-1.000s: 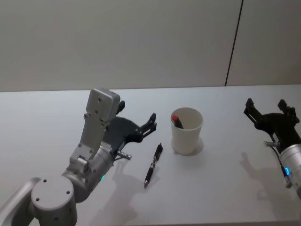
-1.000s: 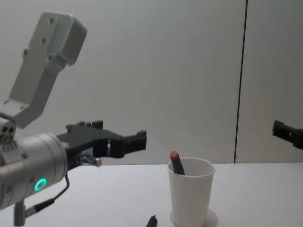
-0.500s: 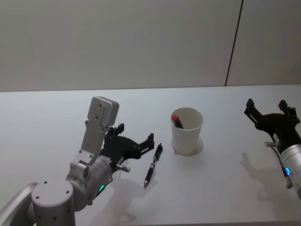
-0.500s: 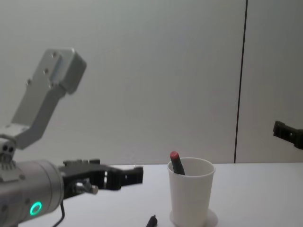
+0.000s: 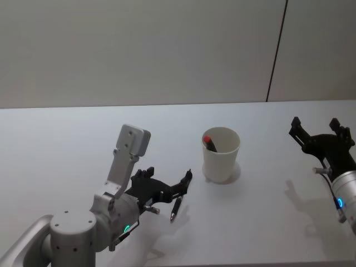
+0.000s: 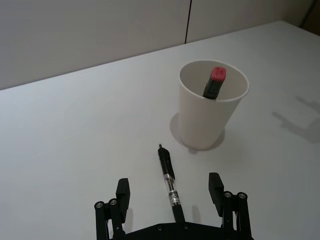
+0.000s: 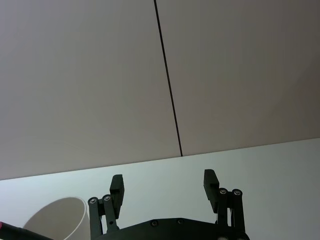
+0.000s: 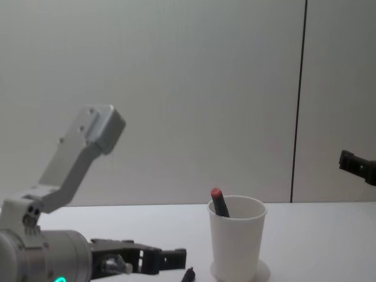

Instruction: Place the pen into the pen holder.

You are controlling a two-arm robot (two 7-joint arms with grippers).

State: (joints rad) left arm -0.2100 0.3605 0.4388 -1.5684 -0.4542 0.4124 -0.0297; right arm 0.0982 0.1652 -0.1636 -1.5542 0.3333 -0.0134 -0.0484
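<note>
The pen [image 5: 176, 209] is seen lying flat on the white table [image 5: 61, 139], just below the middle of the head view, its clicker end turned toward the pen holder [image 5: 221, 154]. In the left wrist view the black barrel [image 6: 166, 167] is found in the lower centre of the frame, near the cup but apart from it. The pen holder [image 6: 210, 117], a white paper cup, is stood upright at the centre of the head view, and a second pen with a red cap [image 6: 215, 80] is leaned against its inner wall.

The left gripper [image 5: 168, 179] is placed low over the pen, at the lower left of the head view. Its fingers are spread wide, one on each side of the barrel [image 6: 169, 186], and nothing is held between them. Whether the fingertips [image 6: 123, 188] are touching the table cannot be settled, though they appear close to it. In the chest view it [image 8: 167, 259] is seen at the bottom edge, left of the cup [image 8: 237, 241].

The right gripper [image 5: 314, 130] is held at the right edge of the head view, well apart from the cup, with its fingers wide apart [image 7: 163, 181] and nothing gripped.
</note>
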